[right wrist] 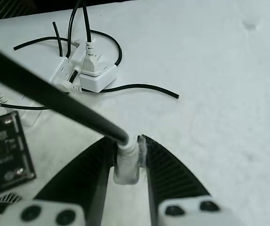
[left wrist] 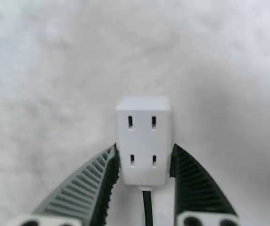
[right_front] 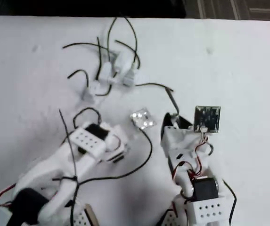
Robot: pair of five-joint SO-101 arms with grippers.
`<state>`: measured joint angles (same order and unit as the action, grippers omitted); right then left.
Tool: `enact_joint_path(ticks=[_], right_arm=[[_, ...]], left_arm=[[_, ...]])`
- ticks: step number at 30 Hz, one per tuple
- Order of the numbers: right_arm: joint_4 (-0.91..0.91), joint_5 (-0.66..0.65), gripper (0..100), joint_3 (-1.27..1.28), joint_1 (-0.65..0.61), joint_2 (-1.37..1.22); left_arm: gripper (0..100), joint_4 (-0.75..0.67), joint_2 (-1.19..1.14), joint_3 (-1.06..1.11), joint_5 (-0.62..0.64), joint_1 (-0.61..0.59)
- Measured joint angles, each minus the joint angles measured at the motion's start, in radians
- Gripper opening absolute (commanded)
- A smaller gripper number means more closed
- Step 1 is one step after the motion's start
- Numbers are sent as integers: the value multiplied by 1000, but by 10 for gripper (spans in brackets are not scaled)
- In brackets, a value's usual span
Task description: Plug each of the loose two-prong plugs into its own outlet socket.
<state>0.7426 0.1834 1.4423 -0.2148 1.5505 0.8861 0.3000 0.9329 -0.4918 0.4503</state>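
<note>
Plug (right wrist: 126, 162) clenched in right fingers (right wrist: 168, 170); outlet block (left wrist: 143, 141) pinched by left fingers (left wrist: 194, 189). Risk: stiff cord (right wrist: 54, 101) twists plug off slots (left wrist: 130, 121).

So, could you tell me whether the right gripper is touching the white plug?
Touching. The right wrist view shows the right gripper closed on the white plug, both fingers pressed against its sides with no gap.

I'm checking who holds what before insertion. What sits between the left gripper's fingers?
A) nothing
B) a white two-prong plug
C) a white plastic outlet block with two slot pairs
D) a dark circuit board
C: the left gripper clamps the white plastic outlet block by its sides; the white plug is in the right gripper.
</note>
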Motion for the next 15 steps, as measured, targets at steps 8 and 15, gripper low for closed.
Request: enact_joint_path(ticks=[8,15], right_arm=[[0,0,17,0,0,0],[0,0,17,0,0,0]], left_arm=[[192,-6,-244,-247,0,-63],[272,210,-276,-410,0,-81]])
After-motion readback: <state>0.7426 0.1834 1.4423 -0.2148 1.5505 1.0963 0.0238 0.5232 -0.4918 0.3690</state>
